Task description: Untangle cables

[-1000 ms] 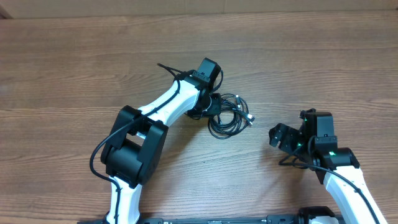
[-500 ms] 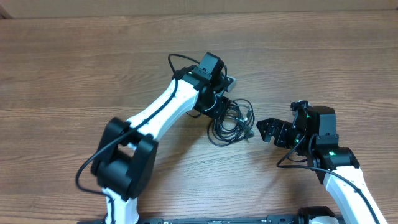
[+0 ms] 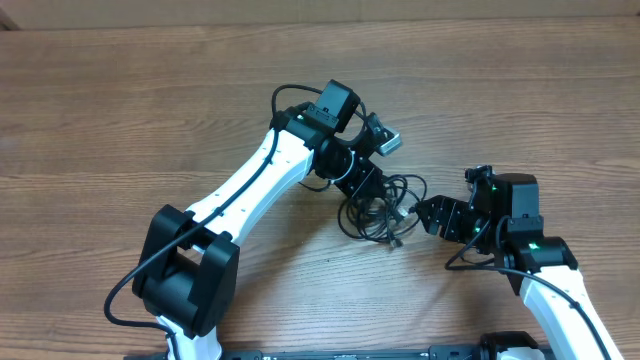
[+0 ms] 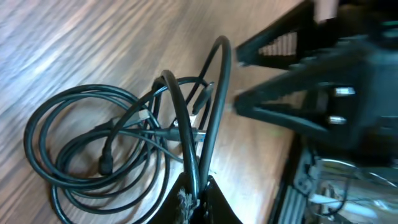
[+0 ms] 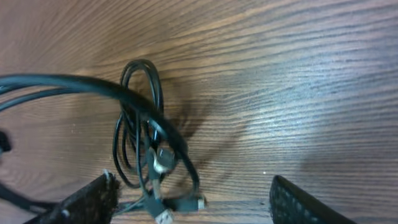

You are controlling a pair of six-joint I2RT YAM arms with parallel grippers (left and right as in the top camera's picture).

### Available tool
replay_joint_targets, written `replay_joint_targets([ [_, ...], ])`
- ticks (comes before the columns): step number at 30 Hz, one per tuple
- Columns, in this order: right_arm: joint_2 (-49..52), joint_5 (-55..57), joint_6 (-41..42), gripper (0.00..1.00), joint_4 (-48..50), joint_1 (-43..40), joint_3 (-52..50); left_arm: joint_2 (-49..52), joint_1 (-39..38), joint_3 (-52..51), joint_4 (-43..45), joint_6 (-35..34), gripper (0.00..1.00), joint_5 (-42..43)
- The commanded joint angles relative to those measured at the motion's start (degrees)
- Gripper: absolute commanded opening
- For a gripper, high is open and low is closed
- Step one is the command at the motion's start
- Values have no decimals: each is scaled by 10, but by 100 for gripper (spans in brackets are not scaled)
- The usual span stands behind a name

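Note:
The cables [image 3: 381,208] are a tangle of thin black loops on the wooden table, just right of centre. My left gripper [image 3: 366,183] is shut on two strands that rise from the coil [image 4: 93,149] into its jaws [image 4: 199,200]. From the right, my right gripper [image 3: 420,212] faces the tangle, its jaws wide apart. In the right wrist view, loose loops [image 5: 140,124] and silver-tipped plug ends [image 5: 165,215] lie between its fingers [image 5: 93,200], close to the left one, and nothing is gripped. One strand [image 5: 74,85] arcs up and off to the left.
Wood-grain table [image 3: 120,110] all round. The left arm [image 3: 250,190] stretches diagonally from the lower left. The right arm [image 3: 545,265] sits at the lower right with its own thick black cord [image 3: 465,262]. The right gripper [image 4: 298,81] fills the upper right of the left wrist view.
My left gripper has carried the held strands right and toward the front, stretching the tangle. My right gripper has moved left up to the tangle, and its jaws have narrowed a little.

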Motion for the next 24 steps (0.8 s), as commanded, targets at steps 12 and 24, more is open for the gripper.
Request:
replay_joint_targets([
  [12, 96, -12, -4, 31, 6, -1, 15, -11, -3, 13, 4, 20, 4, 76],
  [24, 100, 2, 0, 4, 10, -1, 15, -11, -3, 13, 2, 20, 4, 62],
])
